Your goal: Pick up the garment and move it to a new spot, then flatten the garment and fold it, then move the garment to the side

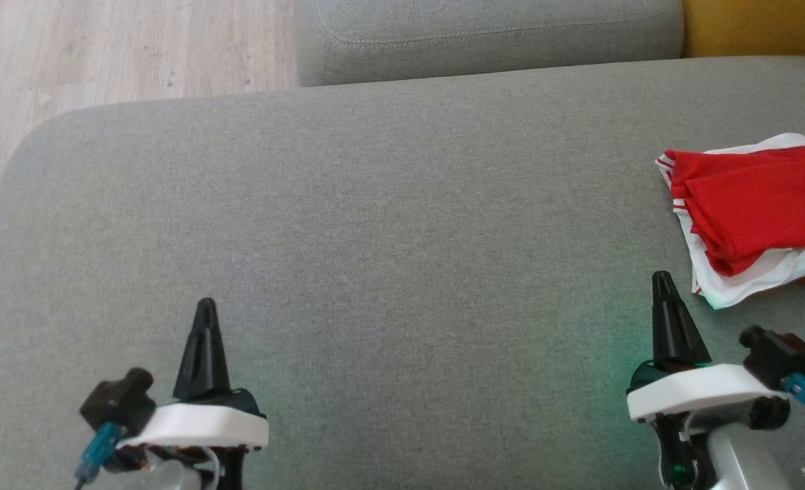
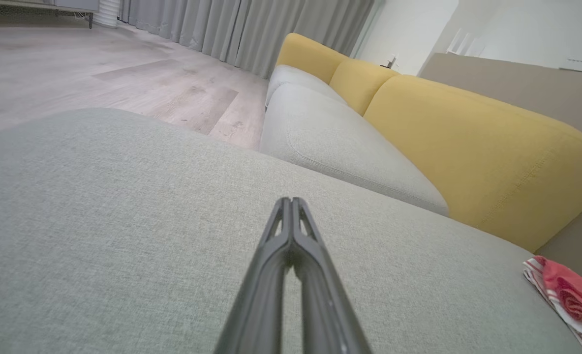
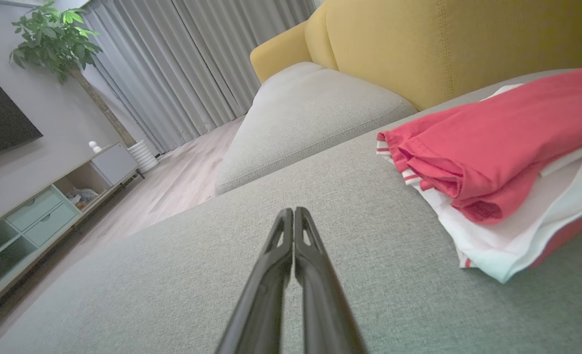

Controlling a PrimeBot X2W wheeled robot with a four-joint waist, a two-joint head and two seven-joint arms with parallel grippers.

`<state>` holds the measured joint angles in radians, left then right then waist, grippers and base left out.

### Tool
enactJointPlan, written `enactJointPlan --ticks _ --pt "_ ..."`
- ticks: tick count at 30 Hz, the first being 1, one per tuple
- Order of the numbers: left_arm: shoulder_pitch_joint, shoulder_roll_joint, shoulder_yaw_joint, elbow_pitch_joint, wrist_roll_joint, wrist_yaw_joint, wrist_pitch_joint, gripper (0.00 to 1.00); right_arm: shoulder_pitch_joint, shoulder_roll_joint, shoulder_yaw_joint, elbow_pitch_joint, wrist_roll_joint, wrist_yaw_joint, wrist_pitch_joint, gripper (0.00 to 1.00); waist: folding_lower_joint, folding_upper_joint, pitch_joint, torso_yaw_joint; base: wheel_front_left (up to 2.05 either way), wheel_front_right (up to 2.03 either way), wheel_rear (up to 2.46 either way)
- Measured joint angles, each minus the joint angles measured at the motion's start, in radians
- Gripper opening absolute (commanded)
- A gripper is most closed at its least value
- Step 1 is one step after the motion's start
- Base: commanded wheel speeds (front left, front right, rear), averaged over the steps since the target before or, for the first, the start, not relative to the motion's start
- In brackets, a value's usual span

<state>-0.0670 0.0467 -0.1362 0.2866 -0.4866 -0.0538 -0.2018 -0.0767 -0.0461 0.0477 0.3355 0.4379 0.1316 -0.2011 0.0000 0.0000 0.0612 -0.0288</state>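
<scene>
Below my head camera, a broad grey cushion [image 1: 375, 224] takes up most of the scene. Pale wooden floor [image 1: 103, 47] lies past its far left corner, a second grey cushion [image 1: 484, 34] sits behind it, and a yellow backrest [image 1: 756, 27] shows at the far right. My left claw [image 1: 206, 306] sits low on the left and my right claw [image 1: 661, 279] low on the right. Each has its two dark fingers pressed together with nothing between them. The garment [image 1: 756, 204], red over white with striped trim, lies in loose folds on the cushion at the right edge. It is just beyond my right claw and to its right, not touching it, and well apart from my left claw.

Along my left wrist, the closed fingers point over bare grey fabric toward the second cushion and the yellow backrest. Grey curtains [image 2: 231, 29] hang beyond the floor. The garment peeks in at the lower right corner, well off to the side of the tips.

Along my right wrist, the fingers meet above the cushion. The garment lies near, ahead and to the right of the tips, apart from them. A potted plant [image 3: 54, 39], a dark screen [image 3: 0, 118] and a low cabinet [image 3: 49, 206] stand by the left wall.
</scene>
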Motion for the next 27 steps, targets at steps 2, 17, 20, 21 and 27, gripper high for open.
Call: enactJointPlan --ticks 2,17,20,21,27 --pt "0.0 0.0 0.004 0.0 -0.01 0.0 0.003 0.0 0.0 0.0 -0.001 0.0 0.012 0.0 0.0 0.0 0.0 0.0 -0.001 0.0 0.0 0.0 0.0" --pt "0.0 0.0 0.029 0.0 -0.169 -0.009 0.047 0.0 0.0 -0.001 -0.022 -0.007 0.182 0.0 0.036 0.0 0.0 0.0 -0.009 0.004 0.0 0.0 0.0" --pt "0.0 0.0 0.039 0.0 -0.2 -0.009 0.053 0.0 0.0 -0.001 -0.025 -0.011 0.216 0.0 0.045 0.0 0.0 0.0 -0.01 0.005 0.0 0.0 0.0" --pt "0.0 0.0 0.039 -0.001 -0.211 -0.01 0.06 0.0 0.0 -0.001 -0.026 -0.012 0.227 0.0 0.049 0.0 0.0 0.0 -0.011 0.005 0.0 0.0 0.0" --pt "0.0 0.0 0.044 -0.001 -0.274 -0.018 0.077 0.0 0.0 -0.001 -0.032 -0.014 0.295 0.0 0.066 0.0 0.0 0.0 -0.014 0.007 0.0 0.0 0.0"
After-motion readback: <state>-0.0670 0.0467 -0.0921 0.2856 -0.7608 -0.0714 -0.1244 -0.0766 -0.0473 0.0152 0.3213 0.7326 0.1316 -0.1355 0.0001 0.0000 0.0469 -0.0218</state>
